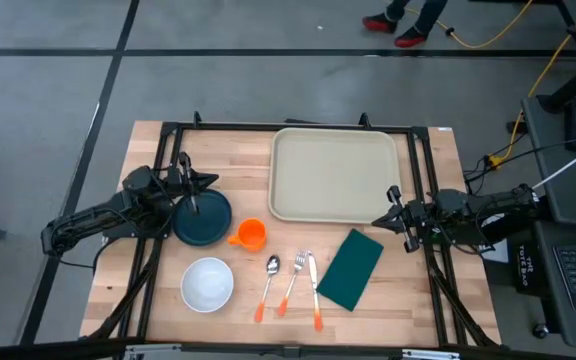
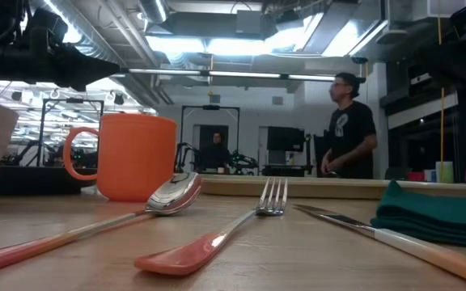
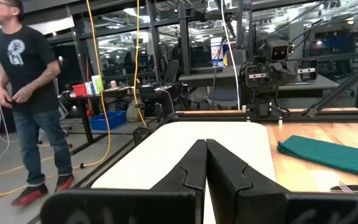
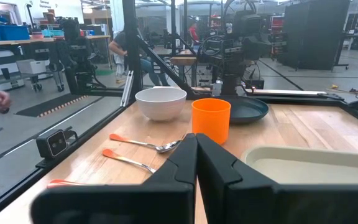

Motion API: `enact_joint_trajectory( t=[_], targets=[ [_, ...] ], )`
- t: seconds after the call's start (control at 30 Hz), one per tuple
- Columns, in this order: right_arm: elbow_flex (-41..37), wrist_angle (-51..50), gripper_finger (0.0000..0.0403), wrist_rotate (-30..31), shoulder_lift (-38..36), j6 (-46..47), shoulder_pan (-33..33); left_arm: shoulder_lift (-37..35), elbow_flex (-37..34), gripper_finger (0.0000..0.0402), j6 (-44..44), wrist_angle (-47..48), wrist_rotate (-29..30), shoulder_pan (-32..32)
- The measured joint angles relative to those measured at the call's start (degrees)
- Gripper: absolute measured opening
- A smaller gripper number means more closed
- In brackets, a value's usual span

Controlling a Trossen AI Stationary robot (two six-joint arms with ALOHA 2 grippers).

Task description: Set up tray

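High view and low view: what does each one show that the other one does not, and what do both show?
Only the high view shows the whole plate, the whole tray, and both arms: left gripper shut by the plate, right gripper shut at the tray's corner. Only the low view shows the upper body of a person standing in the room behind. Both show the cup, spoon, fork, knife, napkin and bowl.

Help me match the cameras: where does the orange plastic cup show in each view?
High view: orange plastic cup, beside the round dark teal plate.
Low view: left, behind the spoon.
Left wrist view: not visible.
Right wrist view: centre, before that plate.
Shared landmark: the plate.
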State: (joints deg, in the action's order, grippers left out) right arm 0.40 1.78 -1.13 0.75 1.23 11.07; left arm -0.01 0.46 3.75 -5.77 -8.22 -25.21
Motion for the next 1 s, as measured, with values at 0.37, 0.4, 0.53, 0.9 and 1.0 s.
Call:
enact_joint_trajectory(
  t=[0.37,0.4,0.53,0.9,1.0],
  targets=[
    [-0.01,0.0,0.0012,-0.02,-0.02,0.0,0.0,0.0,0.01,0.0002,0.0,0.0,0.0,-0.01],
    [0.0,0.0,0.0012,-0.01,-0.01,-0.07,-0.01,0.0,0.0,0.0002,0.0,0.0,0.0,-0.01],
    [0.0,0.0,0.0012,-0.02,0.0,0.0,0.0,0.0,0.01,0.0005,0.0,-0.01,0.01,-0.02],
    [0.0,0.01,0.0012,-0.01,-0.01,-0.1,0.0,0.0,-0.01,0.0003,-0.23,0.01,-0.01,-0.01],
    [-0.01,0.09,0.0012,0.0,-0.01,-0.14,-0.01,0.0,0.01,0.0006,-3.33,0.01,-0.01,-0.02]
  ],
)
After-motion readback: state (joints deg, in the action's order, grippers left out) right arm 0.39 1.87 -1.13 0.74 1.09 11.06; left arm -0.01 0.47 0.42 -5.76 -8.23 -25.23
